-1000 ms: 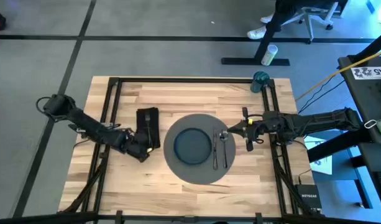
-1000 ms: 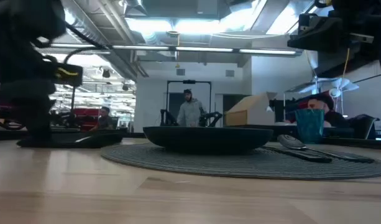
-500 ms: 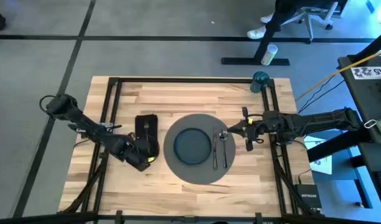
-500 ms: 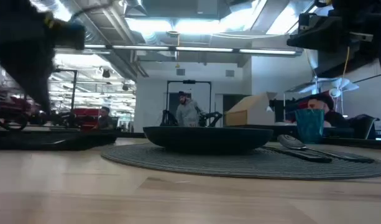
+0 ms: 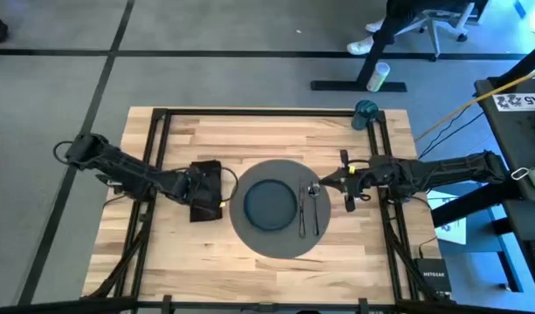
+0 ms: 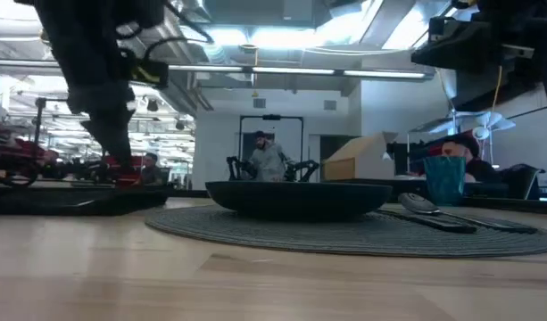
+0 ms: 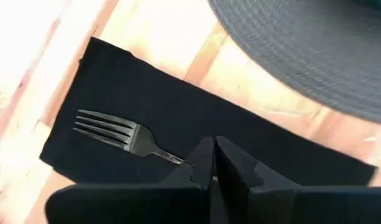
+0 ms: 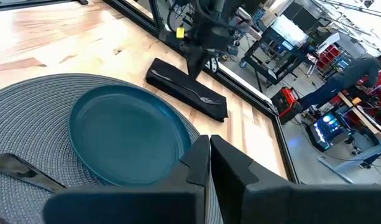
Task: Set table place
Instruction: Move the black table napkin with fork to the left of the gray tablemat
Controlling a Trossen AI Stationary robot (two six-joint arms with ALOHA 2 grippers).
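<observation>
Thin, stiff, slick fork (image 7: pixel 119 135) flat on soft napkin (image 7: pixel 178 124) at placemat's (image 5: pixel 250 228) 9 o'clock — left hand (image 7: pixel 214 163) pressed together over handle; pinch there.

Left hand (image 5: pixel 208 184) low, fingers together; right hand (image 5: pixel 330 180) likewise, raised.

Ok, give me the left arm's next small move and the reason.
Probably lower the left claw onto the napkin and shift it towards the placemat: the fork lies flat on the napkin beside the placemat, and the claw hangs shut just above its handle.
</observation>
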